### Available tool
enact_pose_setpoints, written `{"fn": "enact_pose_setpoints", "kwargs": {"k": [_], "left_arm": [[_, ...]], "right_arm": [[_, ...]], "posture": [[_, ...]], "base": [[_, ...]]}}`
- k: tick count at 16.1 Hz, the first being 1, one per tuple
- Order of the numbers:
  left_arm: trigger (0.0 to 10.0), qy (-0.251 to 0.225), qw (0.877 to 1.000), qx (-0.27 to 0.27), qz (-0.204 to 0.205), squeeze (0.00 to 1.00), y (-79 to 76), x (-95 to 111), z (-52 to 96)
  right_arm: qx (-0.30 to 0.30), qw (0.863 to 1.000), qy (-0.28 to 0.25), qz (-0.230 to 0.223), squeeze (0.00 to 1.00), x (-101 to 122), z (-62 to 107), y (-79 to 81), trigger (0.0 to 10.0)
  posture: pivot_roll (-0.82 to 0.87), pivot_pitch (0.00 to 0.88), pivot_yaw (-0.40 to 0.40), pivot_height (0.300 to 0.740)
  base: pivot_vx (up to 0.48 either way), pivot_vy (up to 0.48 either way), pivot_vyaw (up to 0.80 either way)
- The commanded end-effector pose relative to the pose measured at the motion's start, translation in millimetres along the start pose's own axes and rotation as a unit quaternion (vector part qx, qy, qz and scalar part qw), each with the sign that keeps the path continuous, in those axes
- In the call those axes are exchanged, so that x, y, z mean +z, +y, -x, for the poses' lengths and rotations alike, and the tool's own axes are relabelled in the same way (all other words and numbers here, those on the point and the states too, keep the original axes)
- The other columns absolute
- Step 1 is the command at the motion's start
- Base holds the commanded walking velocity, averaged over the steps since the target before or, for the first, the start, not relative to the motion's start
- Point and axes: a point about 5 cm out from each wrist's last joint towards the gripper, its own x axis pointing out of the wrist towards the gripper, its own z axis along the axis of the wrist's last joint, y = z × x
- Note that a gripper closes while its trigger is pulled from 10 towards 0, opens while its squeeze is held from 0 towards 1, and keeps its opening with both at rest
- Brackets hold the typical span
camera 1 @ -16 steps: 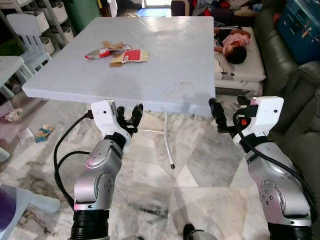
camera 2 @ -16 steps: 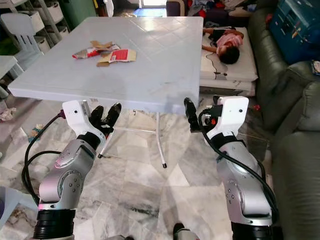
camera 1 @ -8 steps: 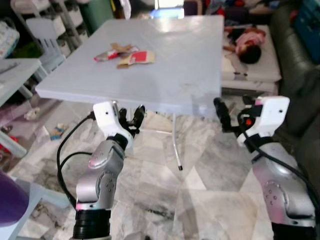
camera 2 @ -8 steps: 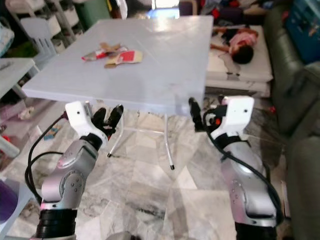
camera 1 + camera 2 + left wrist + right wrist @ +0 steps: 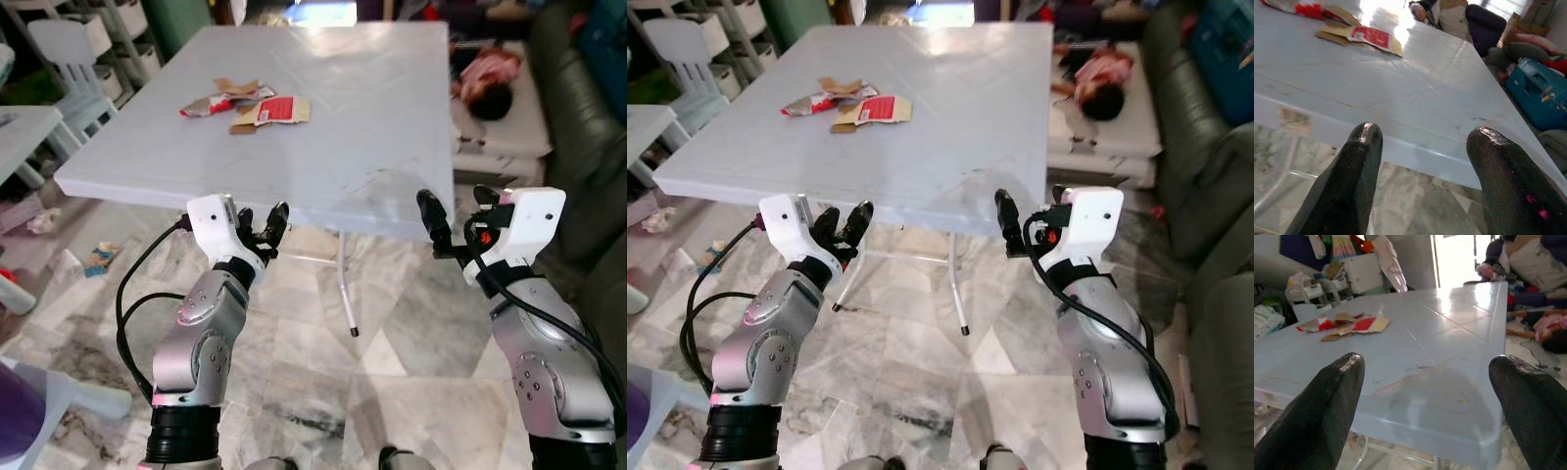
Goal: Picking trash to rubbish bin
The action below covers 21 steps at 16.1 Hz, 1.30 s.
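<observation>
Both the left gripper (image 5: 263,227) and right gripper (image 5: 453,223) are wide and empty. Next, probably reach the trash (image 5: 245,101) at 11 o'clock on the table (image 5: 372,127).

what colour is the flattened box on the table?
Tan cardboard box with a red label, clearest in the left wrist view.

I count one white table (image 5: 323,117) ahead of me, and I place everything else from it. On its far left part lie three scraps of trash close together: one red and silver wrapper (image 5: 199,106), one torn brown card piece (image 5: 235,87), one flattened carton with a red label (image 5: 271,111). Two grippers sit at its near edge, the left gripper (image 5: 262,228) and the right gripper (image 5: 456,217), both with fingers spread. One person (image 5: 487,83) lies on one mattress (image 5: 519,132) right of the table. One white chair (image 5: 61,49) stands left of it.
</observation>
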Motion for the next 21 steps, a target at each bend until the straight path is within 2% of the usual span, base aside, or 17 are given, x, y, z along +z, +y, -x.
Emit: {"fn": "enact_pose_setpoints", "kwargs": {"k": [1, 5, 7, 11, 12, 14, 16, 21], "left_arm": [[10.0, 0.000, 1.000, 0.014, -0.010, 0.00, 5.5, 1.2, 1.8], [10.0, -0.010, 0.999, 0.029, -0.020, 0.00, 9.8, 6.1, -1.2], [10.0, -0.015, 0.997, 0.059, -0.040, 0.00, 17.1, 9.7, -3.5], [10.0, -0.023, 0.996, 0.073, -0.051, 0.00, 24.3, 14.5, -5.0], [10.0, -0.023, 0.997, 0.065, -0.021, 0.00, 25.2, 14.9, -4.9], [10.0, -0.024, 0.998, 0.063, -0.018, 0.00, 25.8, 15.2, -5.0], [10.0, -0.026, 0.998, 0.060, -0.015, 0.00, 26.4, 15.5, -4.2], [10.0, -0.026, 0.998, 0.058, -0.003, 0.00, 27.0, 13.9, -3.1]], "right_arm": [[0.003, 1.000, -0.007, -0.001, 0.54, 2.9, 0.2, 3.9, 10.0], [0.001, 1.000, -0.001, -0.002, 0.52, 1.8, -0.2, 3.4, 10.0], [0.002, 1.000, -0.002, -0.001, 0.51, 2.1, -0.5, 3.5, 10.0], [0.002, 1.000, -0.002, -0.002, 0.51, 2.0, -1.1, 3.5, 10.0], [0.003, 1.000, -0.001, -0.002, 0.51, 1.9, -1.1, 3.9, 10.0], [0.003, 1.000, -0.002, -0.001, 0.51, 2.1, -1.1, 3.8, 10.0], [0.002, 1.000, -0.005, -0.001, 0.51, 2.9, -1.0, 3.7, 10.0], [0.001, 1.000, -0.006, 0.000, 0.51, 2.8, 0.3, 3.5, 10.0]], "posture": [[-0.07, 0.160, 0.055, 0.740], [-0.07, 0.159, 0.055, 0.740], [-0.07, 0.159, 0.055, 0.740], [-0.07, 0.157, 0.055, 0.740], [-0.07, 0.157, 0.054, 0.740], [-0.07, 0.157, 0.054, 0.740], [-0.07, 0.159, 0.055, 0.740], [-0.07, 0.159, 0.055, 0.740]], "base": [[0.000, 0.000, 0.00], [0.000, 0.000, -0.80], [0.000, 0.000, -0.80], [0.000, 0.000, -0.80], [0.000, 0.000, -0.80], [0.000, 0.000, -0.80], [0.000, 0.000, 0.00], [0.433, 0.000, 0.00]]}}
